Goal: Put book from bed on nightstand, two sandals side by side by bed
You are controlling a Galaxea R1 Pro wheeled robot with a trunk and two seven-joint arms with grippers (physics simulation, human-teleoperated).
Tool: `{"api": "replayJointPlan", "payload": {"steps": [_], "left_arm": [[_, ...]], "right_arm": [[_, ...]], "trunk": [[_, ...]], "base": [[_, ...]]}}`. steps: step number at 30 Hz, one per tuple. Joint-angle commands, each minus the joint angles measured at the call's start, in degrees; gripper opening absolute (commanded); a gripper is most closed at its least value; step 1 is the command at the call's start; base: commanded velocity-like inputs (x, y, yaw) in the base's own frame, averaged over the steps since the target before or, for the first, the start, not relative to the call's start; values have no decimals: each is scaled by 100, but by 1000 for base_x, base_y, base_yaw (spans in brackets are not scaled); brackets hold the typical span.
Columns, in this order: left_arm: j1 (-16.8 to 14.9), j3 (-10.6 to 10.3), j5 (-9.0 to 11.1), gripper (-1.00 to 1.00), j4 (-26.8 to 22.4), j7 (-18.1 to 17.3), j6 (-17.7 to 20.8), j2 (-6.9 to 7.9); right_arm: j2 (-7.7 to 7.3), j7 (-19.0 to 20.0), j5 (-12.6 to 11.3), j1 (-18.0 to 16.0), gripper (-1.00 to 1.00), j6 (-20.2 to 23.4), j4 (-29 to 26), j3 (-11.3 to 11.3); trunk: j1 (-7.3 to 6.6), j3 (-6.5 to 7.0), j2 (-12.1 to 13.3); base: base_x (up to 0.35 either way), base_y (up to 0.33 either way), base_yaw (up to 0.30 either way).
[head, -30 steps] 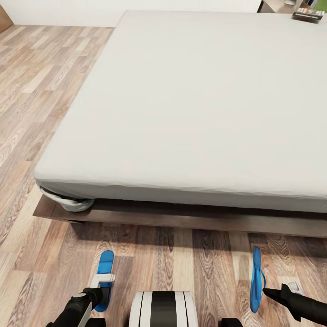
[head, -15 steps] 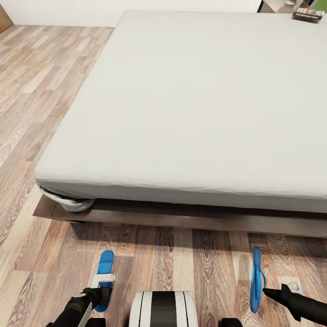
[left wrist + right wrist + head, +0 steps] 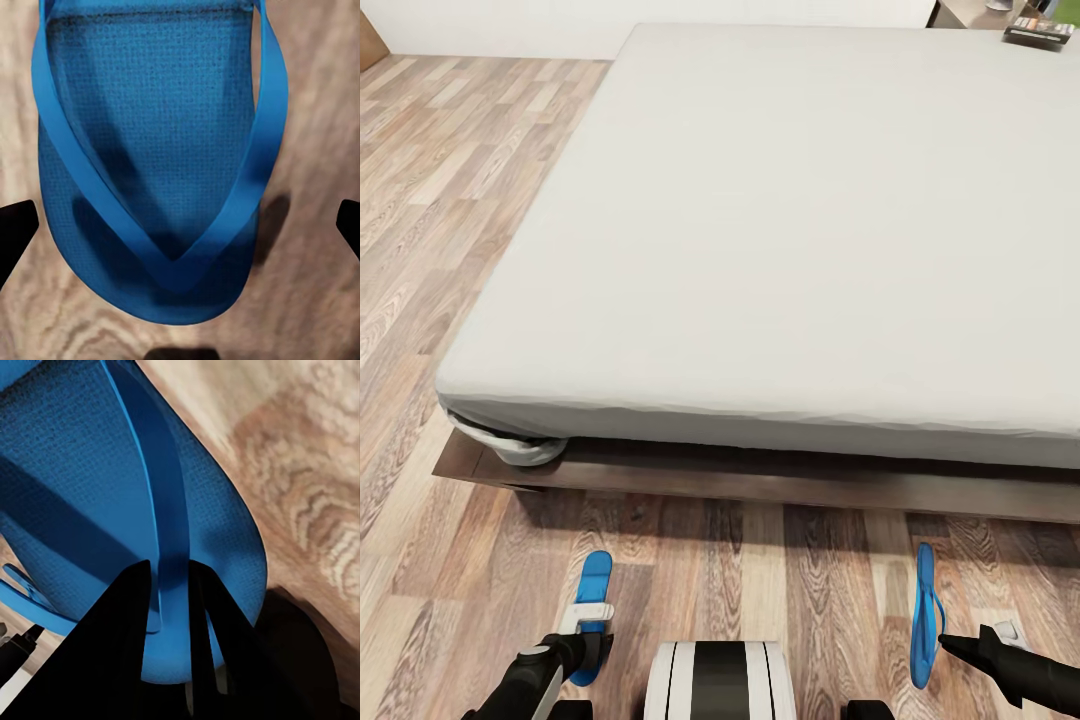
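In the head view the bed [image 3: 800, 230] lies ahead, with the book [image 3: 1039, 30] small at its far right corner; whether it rests on the mattress or beyond it I cannot tell. One blue sandal [image 3: 594, 578] lies flat on the floor in front of the bed's frame. My left gripper [image 3: 588, 625] hovers over it, open, and the left wrist view shows the sandal [image 3: 150, 150] between the wide-apart fingertips of my left gripper [image 3: 180, 232]. The other sandal [image 3: 923, 600] stands on its edge, with my right gripper [image 3: 943, 640] shut on its strap. The right wrist view shows that sandal [image 3: 67, 472] and my right gripper [image 3: 172, 585].
My base [image 3: 720, 680] stands between the two sandals. A bunched sheet [image 3: 520, 447] hangs at the bed's near left corner above the dark frame [image 3: 760, 480]. The small white thing by the right arm is part of my right gripper. Wood floor stretches away at the left.
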Motion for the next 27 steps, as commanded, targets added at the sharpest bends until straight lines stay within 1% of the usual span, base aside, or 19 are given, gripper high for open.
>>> {"api": "replayJointPlan", "payload": {"steps": [1,4,26,27], "left_arm": [[0,25,-53,100,-11,-41,29,-4],[0,27,-53,100,-11,-36,32,-10],[0,37,-53,100,-11,-56,52,-8],[0,39,-51,100,-11,-62,55,-7]], "right_arm": [[0,8,-3,-2,-100,26,2,-14],[0,8,-3,-2,-100,29,4,-14],[4,8,-3,-2,-100,24,6,-14],[4,8,-3,-2,-100,25,6,-14]], "trunk": [[-1,-3,-1],[-1,-3,-1],[-58,484,28],[-58,484,28]], "base": [[0,0,0],[0,0,0],[0,0,0],[0,0,0]]}}
